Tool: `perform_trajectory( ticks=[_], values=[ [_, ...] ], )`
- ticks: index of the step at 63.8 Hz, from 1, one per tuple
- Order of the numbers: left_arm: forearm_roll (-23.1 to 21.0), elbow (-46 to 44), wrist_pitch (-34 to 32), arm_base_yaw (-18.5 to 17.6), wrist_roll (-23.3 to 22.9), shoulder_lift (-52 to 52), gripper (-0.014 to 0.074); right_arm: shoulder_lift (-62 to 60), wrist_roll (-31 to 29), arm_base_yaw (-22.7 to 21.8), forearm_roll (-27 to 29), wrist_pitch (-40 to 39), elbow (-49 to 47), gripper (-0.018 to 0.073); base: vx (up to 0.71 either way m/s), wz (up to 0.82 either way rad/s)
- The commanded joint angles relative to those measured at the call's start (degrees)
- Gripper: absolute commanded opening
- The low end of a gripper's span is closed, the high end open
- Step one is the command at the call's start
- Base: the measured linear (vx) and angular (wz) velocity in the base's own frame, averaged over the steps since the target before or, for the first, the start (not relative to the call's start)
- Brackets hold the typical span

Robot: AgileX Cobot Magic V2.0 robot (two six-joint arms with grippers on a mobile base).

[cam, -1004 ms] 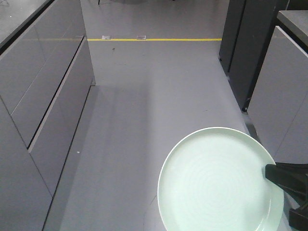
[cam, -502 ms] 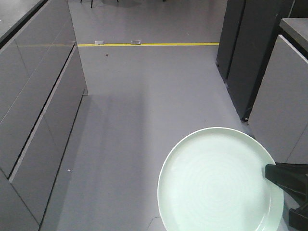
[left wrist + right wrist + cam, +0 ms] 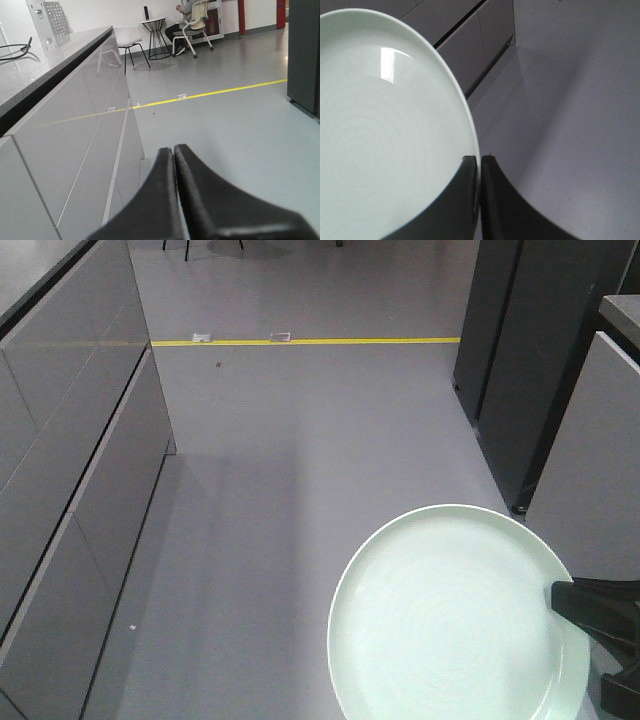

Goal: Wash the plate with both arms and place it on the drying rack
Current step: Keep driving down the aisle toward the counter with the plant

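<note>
The pale mint-green plate [image 3: 455, 615] hangs face-up over the grey floor at the lower right of the front view. My right gripper [image 3: 560, 598] is shut on its right rim, one black finger over the face and one under. In the right wrist view the plate [image 3: 385, 130] fills the left side, its rim pinched between the right gripper's [image 3: 479, 159] two black fingers. My left gripper [image 3: 173, 148] is shut with nothing between its fingers, held over the floor beside the cabinets. The drying rack is out of view.
Grey cabinet fronts [image 3: 70, 510] run along the left under a dark-edged counter [image 3: 45, 75]. Dark tall cabinets [image 3: 530, 350] and a pale unit [image 3: 600, 450] stand on the right. A yellow floor line [image 3: 310, 341] crosses ahead. Chairs, a small table and a seated person [image 3: 187, 22] are far off.
The whole view has moved forward along the aisle: the left cabinets and yellow line have slid down and outward. The plate and right gripper hold the same place in the frame.
</note>
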Motion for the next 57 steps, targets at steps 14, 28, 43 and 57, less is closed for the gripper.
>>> perform_trajectory(
  ticks=[14, 28, 43, 57],
  values=[
    [-0.1, -1.41, -4.11, -0.04, -0.51, -0.82, -0.0006, -0.07, -0.5, -0.37, 3.55, -0.68, -1.45, -0.0001, 0.23, 0.03],
    [-0.1, -1.41, -4.11, -0.04, -0.51, -0.82, -0.0006, -0.07, -0.5, -0.37, 3.55, -0.68, -1.45, -0.0001, 0.23, 0.0],
    [-0.1, -1.41, -4.11, -0.04, -0.51, -0.82, -0.0006, -0.07, -0.5, -0.37, 3.55, -0.68, -1.45, -0.0001, 0.21, -0.04],
    [-0.1, -1.41, -4.11, -0.04, -0.51, -0.82, -0.0006, -0.07, -0.5, -0.37, 3.55, -0.68, -1.45, -0.0001, 0.19, -0.09]
  ],
)
